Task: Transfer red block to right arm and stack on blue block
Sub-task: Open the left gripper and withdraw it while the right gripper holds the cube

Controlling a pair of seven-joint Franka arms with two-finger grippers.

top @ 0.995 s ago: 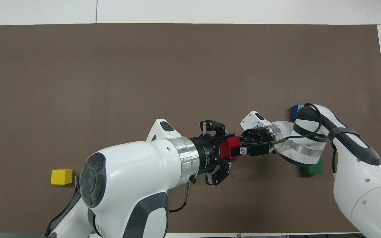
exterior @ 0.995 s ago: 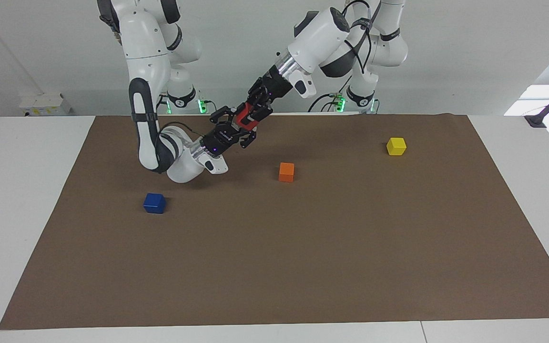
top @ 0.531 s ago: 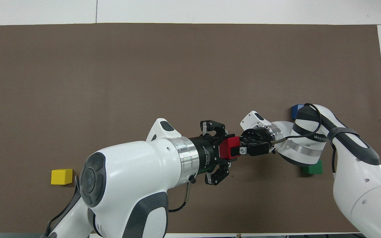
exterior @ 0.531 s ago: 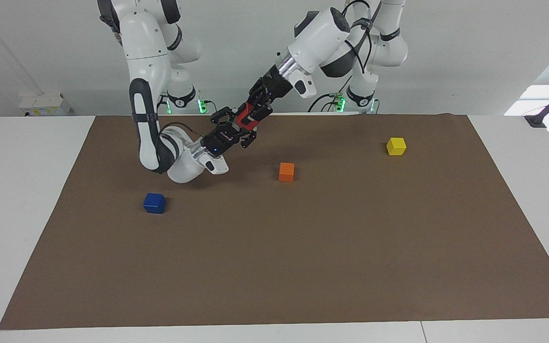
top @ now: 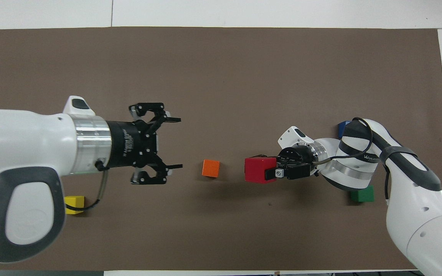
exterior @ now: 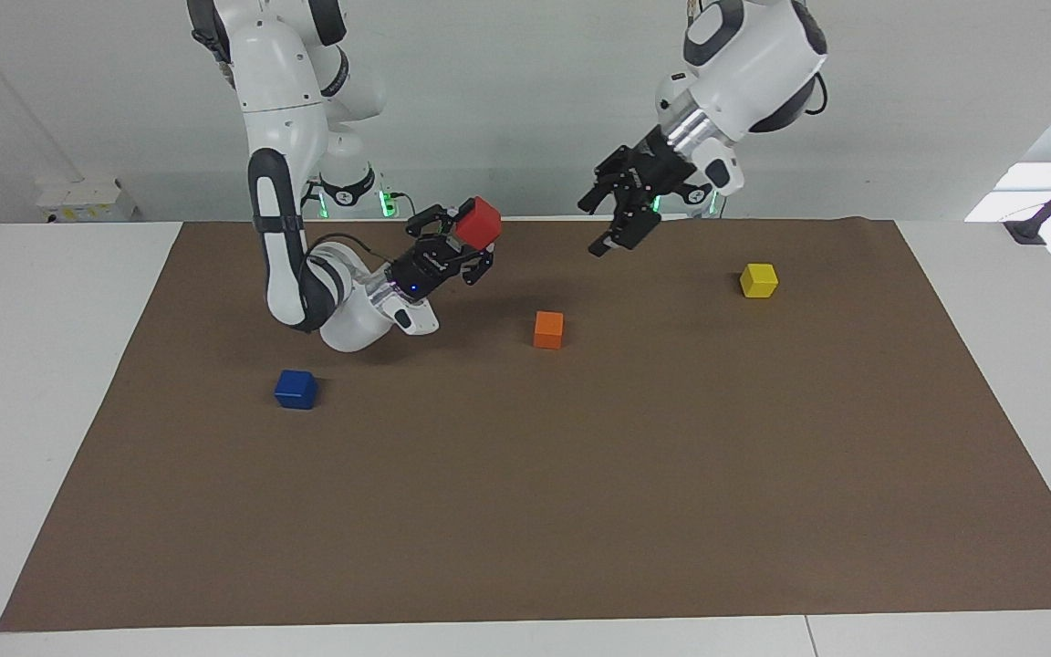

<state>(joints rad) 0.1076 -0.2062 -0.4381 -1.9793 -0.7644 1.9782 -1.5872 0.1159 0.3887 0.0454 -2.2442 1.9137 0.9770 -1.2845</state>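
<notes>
The brown mat point(exterior: 525, 474) covers most of the white table point(exterior: 33, 383), running almost to the edge nearest me and stopping short of both end edges.

My right arm point(exterior: 284, 182) bends down over the mat near my own edge, toward its end of the table. My left arm point(top: 25, 161) is raised over its own half of the mat.

My right gripper point(exterior: 469, 239) is up in the air over the mat close to my edge, fingers clamped on the red block point(exterior: 478, 221), which juts out past the fingertips (its far face is free in the overhead view point(top: 260, 170)). My left gripper point(exterior: 617, 212) hangs over the mat, also near my edge, fingers spread wide with nothing between them; it is well apart from the red block.

The blue block point(exterior: 296, 389) sits on the mat toward the right arm's end, farther from my edge than my right elbow. The orange block point(exterior: 548, 329) lies near the middle of the table's length, on the mat between the two grippers as seen from overhead. The yellow block point(exterior: 758, 280) lies toward the left arm's end. The green block point(top: 363, 194) peeks out from under my right forearm, close to my edge at the right arm's end.
</notes>
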